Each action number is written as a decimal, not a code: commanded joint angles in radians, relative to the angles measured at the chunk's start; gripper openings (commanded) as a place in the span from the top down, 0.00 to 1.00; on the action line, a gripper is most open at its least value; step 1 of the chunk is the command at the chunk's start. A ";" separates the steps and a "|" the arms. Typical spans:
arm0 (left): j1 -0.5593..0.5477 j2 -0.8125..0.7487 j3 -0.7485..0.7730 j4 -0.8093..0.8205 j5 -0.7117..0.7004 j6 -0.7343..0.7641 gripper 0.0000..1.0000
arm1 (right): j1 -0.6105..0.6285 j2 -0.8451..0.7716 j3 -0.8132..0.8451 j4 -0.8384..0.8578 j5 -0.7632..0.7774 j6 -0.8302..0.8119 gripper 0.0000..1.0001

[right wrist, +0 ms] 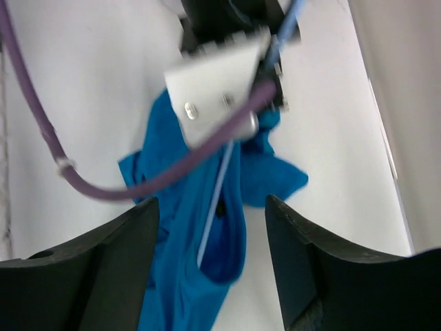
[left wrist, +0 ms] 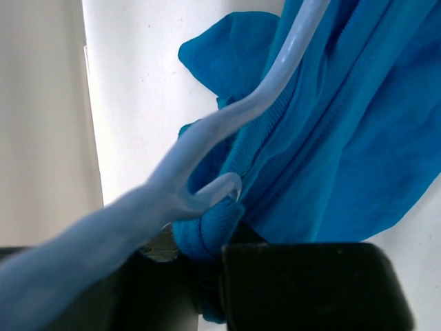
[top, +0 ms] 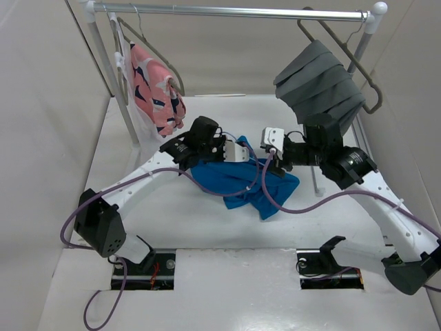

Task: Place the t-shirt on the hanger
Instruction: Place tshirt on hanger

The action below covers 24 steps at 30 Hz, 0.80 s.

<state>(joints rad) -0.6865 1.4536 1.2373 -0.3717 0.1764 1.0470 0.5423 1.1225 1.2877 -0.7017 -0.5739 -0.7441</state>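
Taking the clothes rail [top: 234, 10] as reference throughout.

Below it and toward the arms, on the table [top: 172, 227], found the t-shirt [top: 238, 181]. Crumpled in a heap under mid-rail, with the edge nearest the rail partly lifted.

Noted the hanger [left wrist: 227, 124] threaded into the cloth, with one thin wire arm running down inside the blue fabric. Cannot tell whether either shoulder sits on the wire.

Logged the left gripper [left wrist: 200, 269] as clamped on the t-shirt, under mid-rail, with a wad of blue cloth bunched against the jaws.

Logged the right gripper [right wrist: 210, 227] as spread wide and holding nothing, just above the heap, a little right of mid-rail.

Judged step: dressing the shirt over the wire with the free hand.
- Keep the left clamp firm and the hanger level, raised toward the rail enough to let the fabric drape.
- Bring the right fingers [right wrist: 89, 276] down on a single layer at the neck opening or shoulder seam, never on the wire.
- Draw outward along the wire arm in short pulls.
- Avoid tugging against the pinched wad; likely to twist the hanger or drag it loose.
- Watch for the wire tip snagging inside a sleeve.
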 commanded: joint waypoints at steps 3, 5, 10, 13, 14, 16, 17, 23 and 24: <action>-0.016 0.001 0.050 0.007 0.015 0.011 1.00 | 0.088 0.016 -0.002 0.158 0.029 0.104 0.33; -0.016 0.001 0.050 0.007 0.024 0.011 1.00 | 0.099 0.034 -0.031 0.189 0.052 0.118 0.36; -0.016 -0.018 0.070 0.007 0.048 -0.037 1.00 | 0.099 0.108 -0.060 0.251 0.086 0.134 0.45; -0.016 -0.047 0.033 -0.007 0.048 -0.038 1.00 | 0.099 0.108 -0.088 0.304 0.111 0.150 0.47; -0.016 -0.061 0.012 -0.007 0.057 -0.027 1.00 | 0.090 0.094 -0.100 0.320 0.111 0.150 0.47; -0.016 -0.099 -0.053 0.020 0.057 -0.005 1.00 | 0.062 0.082 -0.122 0.330 0.097 0.164 0.47; -0.016 -0.108 -0.064 0.030 0.057 0.004 1.00 | 0.051 0.070 -0.122 0.341 0.097 0.164 0.47; -0.016 -0.108 -0.015 0.030 0.116 -0.045 1.00 | 0.039 0.086 -0.178 0.431 0.030 0.173 0.55; -0.016 -0.117 -0.015 0.030 0.130 -0.045 1.00 | 0.039 0.097 -0.179 0.455 0.014 0.187 0.57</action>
<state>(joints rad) -0.6937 1.3911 1.1828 -0.3813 0.2157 1.0275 0.5884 1.2064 1.1233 -0.3908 -0.5034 -0.5804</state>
